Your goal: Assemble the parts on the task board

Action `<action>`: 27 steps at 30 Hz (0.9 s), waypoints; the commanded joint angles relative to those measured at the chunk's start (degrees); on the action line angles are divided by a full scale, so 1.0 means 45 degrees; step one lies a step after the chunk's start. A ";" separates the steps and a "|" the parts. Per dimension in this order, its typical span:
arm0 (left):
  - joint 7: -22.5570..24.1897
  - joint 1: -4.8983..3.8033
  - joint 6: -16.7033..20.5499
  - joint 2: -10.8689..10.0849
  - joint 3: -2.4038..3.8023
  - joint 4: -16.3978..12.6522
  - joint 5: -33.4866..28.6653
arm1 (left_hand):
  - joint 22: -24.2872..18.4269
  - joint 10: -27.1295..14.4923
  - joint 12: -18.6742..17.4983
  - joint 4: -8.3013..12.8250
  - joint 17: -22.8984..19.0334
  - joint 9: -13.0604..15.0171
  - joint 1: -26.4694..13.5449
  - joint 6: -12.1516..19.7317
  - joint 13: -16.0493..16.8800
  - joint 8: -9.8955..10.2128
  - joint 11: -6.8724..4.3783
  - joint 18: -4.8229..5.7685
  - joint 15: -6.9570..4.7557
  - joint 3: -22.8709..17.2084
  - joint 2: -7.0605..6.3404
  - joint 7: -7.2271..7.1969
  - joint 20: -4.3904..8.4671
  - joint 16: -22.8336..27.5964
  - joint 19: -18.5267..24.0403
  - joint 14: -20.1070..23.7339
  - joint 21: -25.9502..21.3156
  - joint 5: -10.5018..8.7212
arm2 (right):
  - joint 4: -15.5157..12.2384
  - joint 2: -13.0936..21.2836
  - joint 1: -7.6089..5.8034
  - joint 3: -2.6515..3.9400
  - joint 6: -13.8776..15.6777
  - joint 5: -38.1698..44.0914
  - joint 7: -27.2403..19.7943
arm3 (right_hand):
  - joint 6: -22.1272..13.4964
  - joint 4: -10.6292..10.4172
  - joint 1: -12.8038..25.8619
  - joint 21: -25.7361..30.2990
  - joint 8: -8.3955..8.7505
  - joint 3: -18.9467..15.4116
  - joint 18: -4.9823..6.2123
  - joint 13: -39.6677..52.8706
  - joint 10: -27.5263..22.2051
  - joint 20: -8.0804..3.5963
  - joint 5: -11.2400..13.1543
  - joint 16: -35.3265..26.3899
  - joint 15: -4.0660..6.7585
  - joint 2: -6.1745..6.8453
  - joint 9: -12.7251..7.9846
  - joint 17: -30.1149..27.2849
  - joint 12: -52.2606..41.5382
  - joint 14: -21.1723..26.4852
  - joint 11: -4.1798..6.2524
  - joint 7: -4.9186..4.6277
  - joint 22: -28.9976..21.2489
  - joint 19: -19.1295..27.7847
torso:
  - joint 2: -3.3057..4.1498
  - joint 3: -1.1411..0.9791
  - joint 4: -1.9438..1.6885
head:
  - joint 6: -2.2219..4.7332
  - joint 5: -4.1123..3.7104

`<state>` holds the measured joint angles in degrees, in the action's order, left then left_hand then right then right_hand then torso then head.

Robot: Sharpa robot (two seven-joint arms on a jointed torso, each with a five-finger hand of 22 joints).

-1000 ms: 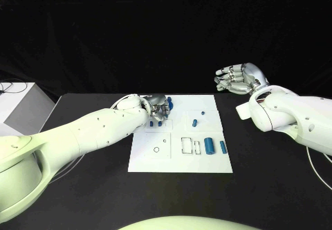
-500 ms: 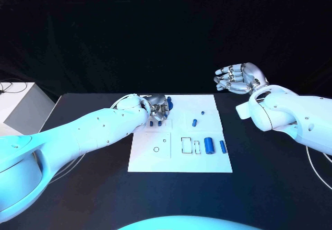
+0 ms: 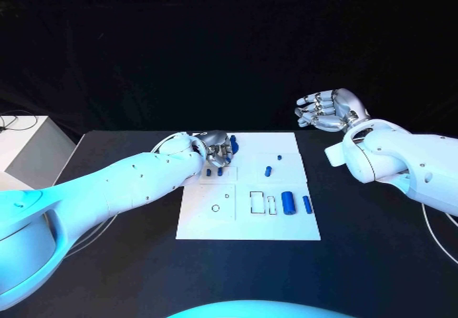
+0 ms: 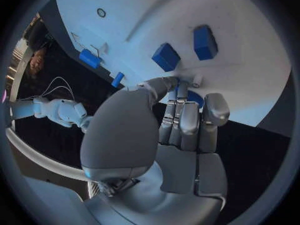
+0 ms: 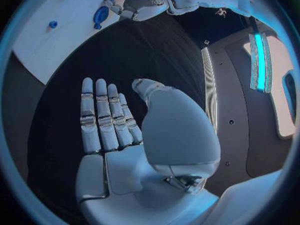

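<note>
While matte black table [image 3: 114, 265] spreads wide around flat white task board [image 3: 250, 225], smooth silver left hand [image 3: 218, 148] at board's far-left corner, fingers curled onto a round blue part [image 4: 192, 97]; whether gripped, cannot tell. Right hand [image 3: 327, 110] raised beyond table's far right edge, fingers straight, holding nothing; small blue cylinders [image 3: 288, 202] on board's right side.

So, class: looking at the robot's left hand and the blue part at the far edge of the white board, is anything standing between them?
Nothing visible does. The left hand is already down over the far edge of the board, its fingertips right at the blue part. The right hand hangs off to the side, holding nothing.
</note>
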<state>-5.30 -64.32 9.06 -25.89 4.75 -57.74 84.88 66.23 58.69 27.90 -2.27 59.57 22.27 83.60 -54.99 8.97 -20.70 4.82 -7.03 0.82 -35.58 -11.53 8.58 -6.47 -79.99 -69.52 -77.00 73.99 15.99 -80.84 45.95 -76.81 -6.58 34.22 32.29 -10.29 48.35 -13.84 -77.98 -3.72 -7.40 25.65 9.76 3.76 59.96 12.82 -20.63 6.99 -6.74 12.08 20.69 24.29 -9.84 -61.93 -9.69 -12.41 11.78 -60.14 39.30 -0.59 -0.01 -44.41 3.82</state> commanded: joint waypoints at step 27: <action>0.0031 -0.0002 -0.0538 -0.1873 0.0797 -0.1812 -0.0644 | 0.0067 0.0352 -0.0656 0.0070 -0.0124 0.0045 -0.0478 -0.0157 -0.0085 0.0245 0.0031 0.0181 0.0043 0.0098 -0.0037 0.0014 -0.0052 -0.0053 -0.0138 -0.0075 0.0088 -0.0026 | 0.0011 0.0094 -0.0001 0.0004 -0.0251 0.0037 -0.0071 | -0.0014 -0.0017 0.0010 -0.0020 0.0072 0.0056 0.0167 -0.0019 -0.0015 0.0051 -0.0077 -0.0075 -0.0059 0.0035 -0.0011 -0.0014 0.0070 -0.0067 -0.0086 -0.0355 -0.0015 -0.0014 | 0.0018 0.0020 -0.0011 | 0.0014 0.0068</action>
<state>-4.81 -64.31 8.46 -34.55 8.27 -66.09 81.15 66.49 59.83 25.27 -1.96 59.05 22.37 82.01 -55.41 8.64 -19.75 4.93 -7.05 0.82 -35.58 -11.77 8.61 -6.46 -79.99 -69.92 -76.99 74.21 15.98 -80.77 46.39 -76.80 -6.59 33.95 32.28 -10.22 48.35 -13.84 -77.98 -3.72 -7.40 25.64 9.75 3.77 59.96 12.82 -20.63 6.99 -6.74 12.08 20.69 24.30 -9.84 -61.93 -9.69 -12.41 11.78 -60.14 39.35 -0.48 -0.20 -44.30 3.98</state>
